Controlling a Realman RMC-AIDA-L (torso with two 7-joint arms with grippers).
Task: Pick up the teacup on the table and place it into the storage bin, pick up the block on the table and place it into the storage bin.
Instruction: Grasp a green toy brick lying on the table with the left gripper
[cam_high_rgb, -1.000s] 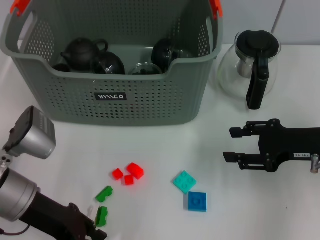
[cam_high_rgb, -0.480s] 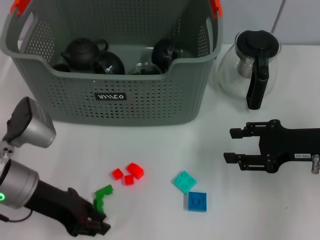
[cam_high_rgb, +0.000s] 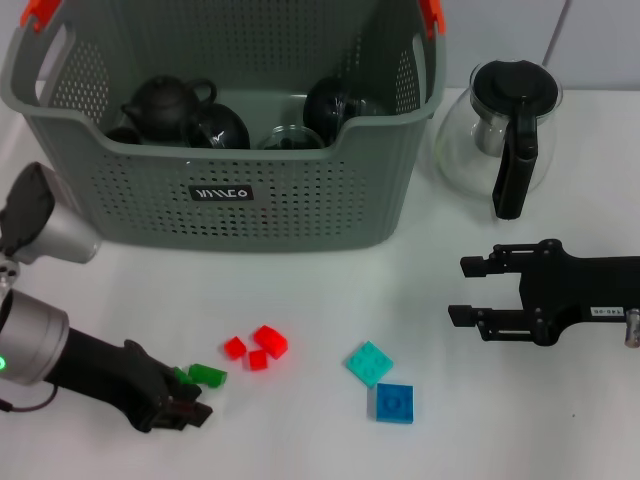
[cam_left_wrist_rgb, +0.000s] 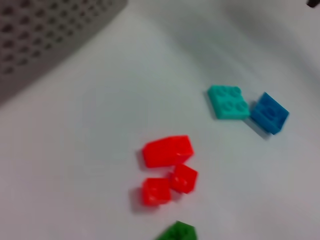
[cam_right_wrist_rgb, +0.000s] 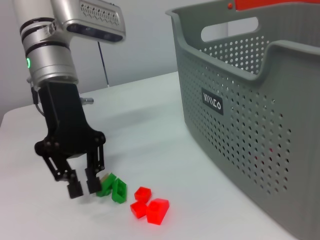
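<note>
- The big grey storage bin (cam_high_rgb: 250, 190) sits at the back of the white table (cam_high_rgb: 330, 290). Dark teapots (cam_high_rgb: 165, 105) and cups are inside it.
- A glass pot (cam_high_rgb: 505, 125) stands just right of the bin.
- The right gripper (cam_high_rgb: 465, 290) rests over the table on the right, its fingers apart and holding nothing.
- The left gripper (cam_right_wrist_rgb: 80, 187) is low at the front left. Its fingers are close together, right beside the green blocks (cam_right_wrist_rgb: 114, 189), but not holding them.
- Red blocks (cam_high_rgb: 258, 348) lie near the green ones.
- A teal block (cam_high_rgb: 369, 363) and a blue block (cam_high_rgb: 394, 403) touch, further right.
</note>
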